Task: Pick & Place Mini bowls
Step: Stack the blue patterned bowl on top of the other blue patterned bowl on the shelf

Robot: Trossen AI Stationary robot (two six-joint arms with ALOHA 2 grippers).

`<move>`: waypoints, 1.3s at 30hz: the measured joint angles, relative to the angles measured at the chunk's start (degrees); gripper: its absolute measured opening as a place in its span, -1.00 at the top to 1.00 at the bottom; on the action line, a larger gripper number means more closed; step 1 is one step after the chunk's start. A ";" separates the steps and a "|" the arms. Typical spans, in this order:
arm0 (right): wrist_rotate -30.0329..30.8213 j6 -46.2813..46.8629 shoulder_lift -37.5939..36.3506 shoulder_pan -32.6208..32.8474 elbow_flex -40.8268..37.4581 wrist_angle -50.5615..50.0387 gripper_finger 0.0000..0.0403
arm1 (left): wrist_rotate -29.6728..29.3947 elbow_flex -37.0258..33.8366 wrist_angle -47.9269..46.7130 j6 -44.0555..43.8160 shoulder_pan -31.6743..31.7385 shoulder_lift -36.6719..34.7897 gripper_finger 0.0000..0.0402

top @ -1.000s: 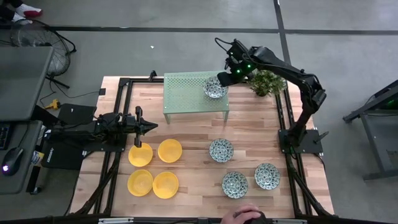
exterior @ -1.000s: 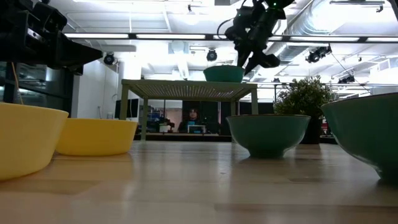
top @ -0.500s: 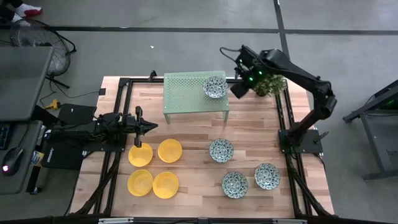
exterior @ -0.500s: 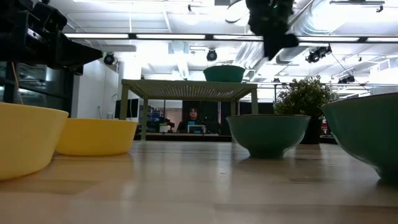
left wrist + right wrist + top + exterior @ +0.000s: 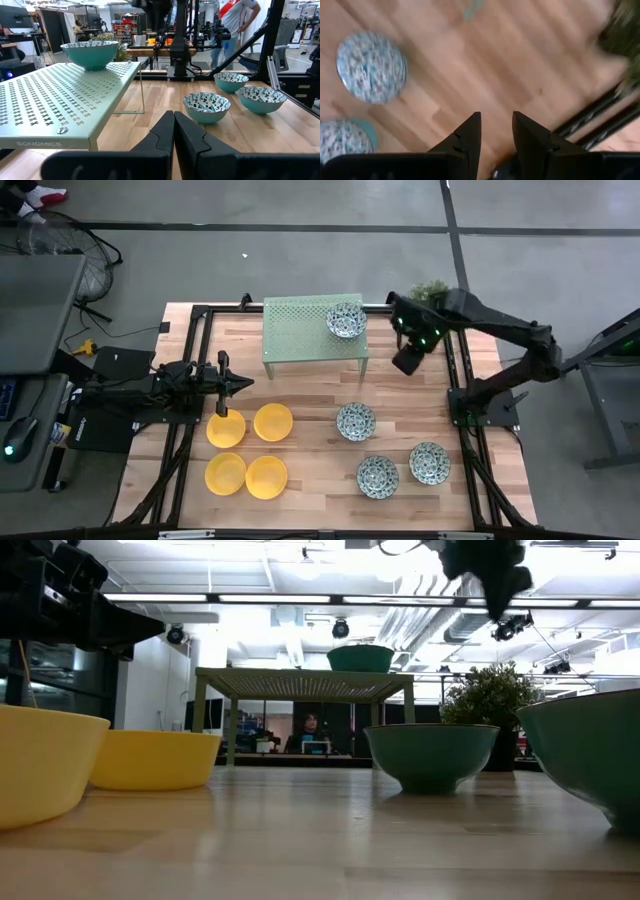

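Observation:
One blue-grey patterned mini bowl stands on its base on the green rack, and shows in the low view as the bowl on the rack. Three more patterned bowls sit on the table's right half. Several yellow bowls sit on its left half. My right gripper hangs open in the air to the right of the rack, pointing down; its wrist view shows two patterned bowls below. My left gripper rests shut at the table's left, above the yellow bowls.
The pale green perforated rack stands at the table's far middle. A potted plant stands at the far right, behind my right arm. Black frame rails run along both sides. Bare wood lies between the rack and the bowls.
My right gripper has drawn back from the patterned bowl on the rack. It has swung toward the table's right and then toward the near edge, past the plant. The bowl has stayed on the rack. The left arm has kept still.

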 joint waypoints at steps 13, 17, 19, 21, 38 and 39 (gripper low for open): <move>-8.55 17.24 -15.52 16.75 -25.19 5.84 0.51 | 0.00 0.00 -0.02 0.00 0.00 0.02 0.97; -9.73 18.16 -17.03 22.71 -28.58 6.33 0.51 | 0.02 0.00 0.00 0.00 -0.01 0.00 0.97; -10.12 18.38 -17.20 25.82 -29.67 6.77 0.51 | 0.01 0.00 0.00 0.01 0.00 0.00 0.97; -11.18 18.38 -17.22 28.93 -30.45 6.96 0.51 | 0.02 0.00 -0.01 0.01 0.00 0.00 0.97; -12.03 26.18 -16.20 56.87 -36.31 25.89 0.51 | 0.02 0.00 -0.01 0.02 -0.02 0.01 0.97; -11.76 26.79 -15.72 58.15 -36.74 27.06 0.51 | 0.01 0.00 -0.01 0.01 -0.02 0.00 0.97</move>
